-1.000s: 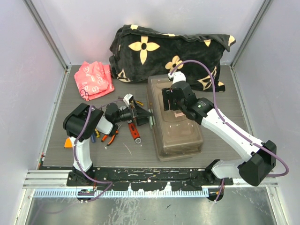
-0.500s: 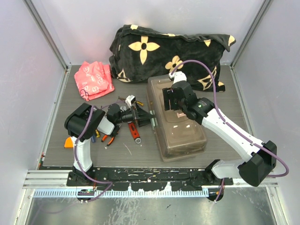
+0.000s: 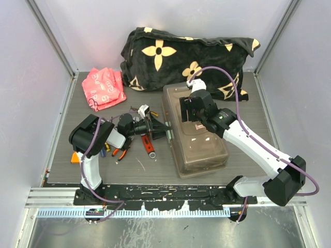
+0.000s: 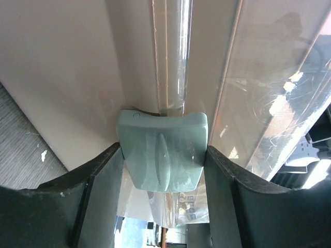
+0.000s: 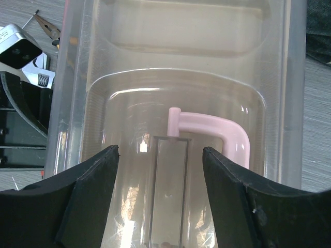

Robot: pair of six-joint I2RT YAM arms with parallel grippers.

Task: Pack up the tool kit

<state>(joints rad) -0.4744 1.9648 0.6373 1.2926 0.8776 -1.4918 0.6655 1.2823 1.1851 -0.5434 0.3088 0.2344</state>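
Observation:
The translucent grey-brown toolbox (image 3: 197,135) lies closed in the middle of the table. Its pale handle (image 5: 217,129) lies flat in the lid recess. My left gripper (image 3: 165,130) is at the box's left side, its jaws closed against both sides of the pale green latch (image 4: 163,150). My right gripper (image 3: 189,113) hovers open just above the lid (image 5: 170,67), fingers either side of the recess and holding nothing. Red-handled pliers (image 3: 123,151), a red-handled tool (image 3: 148,144) and an orange tape measure (image 3: 75,158) lie on the table left of the box.
The black flower-patterned blanket (image 3: 186,54) lies at the back, touching the box's far end. A pink packet (image 3: 105,88) lies at the back left. Needle-nose pliers (image 5: 47,28) lie beside the box. Walls close in left, right and back.
The left gripper has closed its jaws on the latch. The toolbox's near end has slid a little to the right. The right gripper stays over the lid.

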